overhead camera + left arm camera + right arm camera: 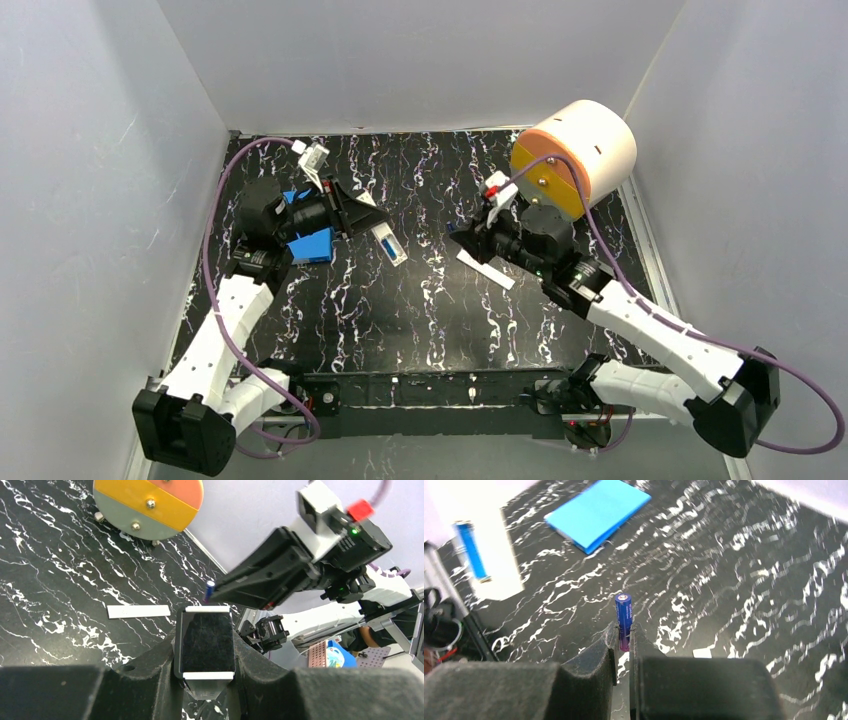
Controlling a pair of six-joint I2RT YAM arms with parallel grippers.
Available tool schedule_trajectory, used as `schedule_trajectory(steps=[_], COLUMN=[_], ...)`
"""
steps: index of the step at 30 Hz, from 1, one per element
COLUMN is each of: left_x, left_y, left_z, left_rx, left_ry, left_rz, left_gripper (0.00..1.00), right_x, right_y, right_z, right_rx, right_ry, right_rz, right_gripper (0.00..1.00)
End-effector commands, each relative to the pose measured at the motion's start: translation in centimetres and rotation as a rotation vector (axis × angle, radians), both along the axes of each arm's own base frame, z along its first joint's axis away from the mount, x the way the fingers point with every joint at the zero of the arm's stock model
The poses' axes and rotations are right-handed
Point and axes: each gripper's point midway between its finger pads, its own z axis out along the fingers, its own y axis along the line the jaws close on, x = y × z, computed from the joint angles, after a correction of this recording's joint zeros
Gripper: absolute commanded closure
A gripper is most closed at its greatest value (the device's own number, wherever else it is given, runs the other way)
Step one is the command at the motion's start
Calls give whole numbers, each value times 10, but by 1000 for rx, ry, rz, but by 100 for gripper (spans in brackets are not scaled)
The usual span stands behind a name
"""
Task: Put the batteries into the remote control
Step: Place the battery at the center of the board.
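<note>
Looking through the right wrist camera, I see one blue battery standing upright with its pale tip on top. The right gripper is clenched on its lower end. From overhead, that gripper sits over the middle of the table, and its tip points at the remote control, near it but not touching.

The remote control is a slim white bar grasped around its middle by the left gripper, with one end angled toward the right arm. A second battery lies lengthwise in its upper face. In the left wrist view the bar shows between that gripper's fingers as a dark glossy panel with white edges at both ends. The bar is held clear of the table.

A flat white strip lies on the table just beside the right gripper, on its near side. A blue pad lies flat under the left arm's wrist, partly hidden by it. At the far right corner a cream-and-orange drum lies on its side, its coloured round face turned toward the arms.
</note>
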Motion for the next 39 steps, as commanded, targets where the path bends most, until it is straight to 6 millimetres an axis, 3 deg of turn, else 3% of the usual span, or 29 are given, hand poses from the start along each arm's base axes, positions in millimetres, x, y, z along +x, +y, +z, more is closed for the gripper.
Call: schedule_trajectory(steps=[1, 4, 6, 9, 13, 21, 25, 33, 36, 39], left_x=[-14, -16, -16, -16, -13, -11, -11, -12, -12, -12], left_y=[1, 0, 0, 1, 1, 1, 1, 1, 1, 0], left_z=[18, 18, 18, 20, 20, 3, 1, -1, 0, -1], left_rx=[-25, -26, -27, -36, -64, -87, -88, -84, -84, -82], left_ry=[-109, -117, -116, -121, -95, -45, -45, -46, -51, -50], left_rz=[-43, -51, -50, -33, -19, 2, -2, -5, -10, -13], left_gripper=[98, 98, 98, 98, 98, 98, 98, 98, 98, 98], right_x=[26, 29, 27, 12, -4, -32, -42, -40, -39, -32], right_y=[-21, -28, -38, -42, -39, -54, -54, -62, -60, -57], right_z=[-23, -52, -85, -119, -150, -206, -223, -239, -241, -229], right_rx=[-44, -51, -91, -155, -163, -91, -130, -168, -184, -188], right_ry=[231, 418, 579, 792, 936, 1156, 1253, 1291, 1303, 1266], right_rz=[-286, -430, -572, -682, -734, -922, -987, -1115, -1112, -1090], right_gripper=[92, 93, 95, 99, 99, 99, 99, 97, 80, 67])
